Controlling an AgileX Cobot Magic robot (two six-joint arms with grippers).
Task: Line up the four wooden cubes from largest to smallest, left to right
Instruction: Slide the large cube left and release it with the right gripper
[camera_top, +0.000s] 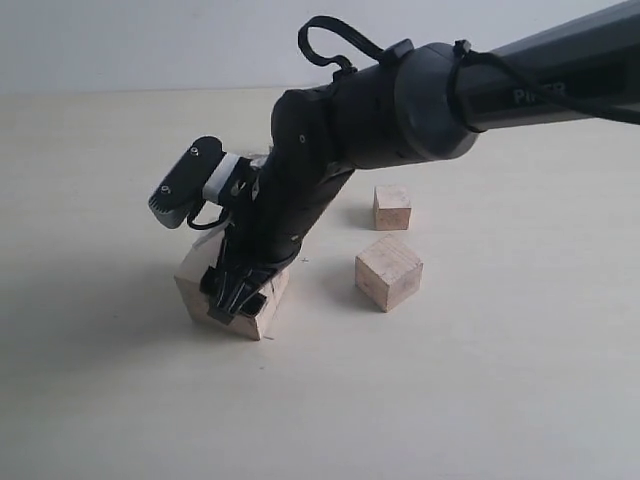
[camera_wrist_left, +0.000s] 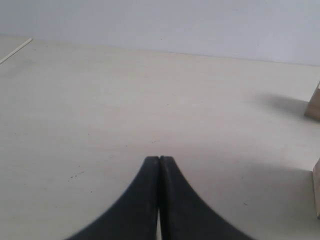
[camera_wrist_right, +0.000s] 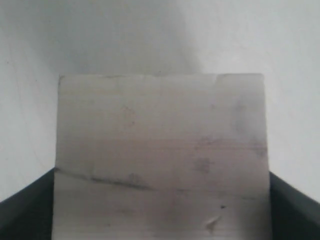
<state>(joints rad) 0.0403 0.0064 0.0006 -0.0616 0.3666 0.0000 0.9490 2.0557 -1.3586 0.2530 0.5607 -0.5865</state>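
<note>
The four wooden cubes sat on the pale table, and three of them showed in the exterior view. The largest cube stood at the near left, turned so that one corner faced the near side. Its top face carried dark scuff marks. To its right and apart from it stood the mid-sized cube, also turned at an angle. The smaller cube stood just beyond that one, on the far side, with a gap between them.

The right gripper reached across from the right and was down over the largest cube. Its fingers were spread wide, one on each side of the block and close against it. Whether they pressed on the wood could not be told.

The left gripper was well above bare table, its fingers pressed together tip to tip. The left wrist view caught two pale wooden edges at its border, and which cubes they belonged to could not be told.
</note>
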